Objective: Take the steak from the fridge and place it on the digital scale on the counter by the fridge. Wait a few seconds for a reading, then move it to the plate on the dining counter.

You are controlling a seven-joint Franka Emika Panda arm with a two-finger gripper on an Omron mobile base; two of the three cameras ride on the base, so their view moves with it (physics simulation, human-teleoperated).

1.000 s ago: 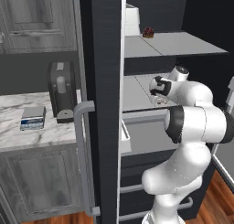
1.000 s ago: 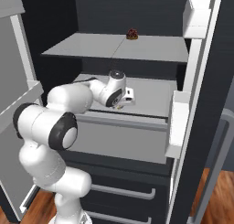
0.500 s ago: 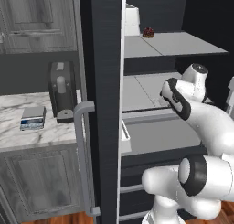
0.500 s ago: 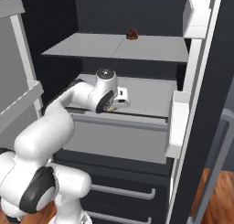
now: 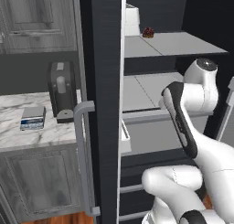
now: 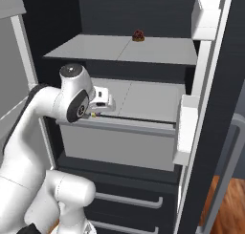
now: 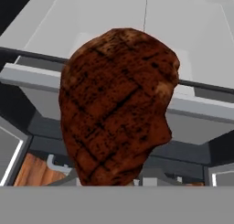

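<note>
Since half a second ago the end effector (image 6: pixel 106 105) has drifted a little outward along the front of the fridge (image 6: pixel 122 11), with the elbow sunk lower below it. It appears clamped on the steak (image 7: pixel 119 104): the fingertips are hidden behind the meat, but in the hand view the steak hangs close to the camera, clear of any surface, over the front lip of the pale grey drawer (image 6: pixel 119 142). A small dark red item (image 6: pixel 138 36) sits well apart on the upper shelf; I cannot tell what it is. Outward to the left, the open fridge door (image 5: pixel 104 72) stands between the arm and the bench (image 5: pixel 50 135), where the digital scale (image 5: pixel 33 118) lies just beside a black boxy appliance (image 5: pixel 61 88). The likely trouble is the swing round that door: a wide sweep could clip its edge or handle and knock the steak from an edge-on grip, or the placement could land against the appliance instead of on the scale.
</note>
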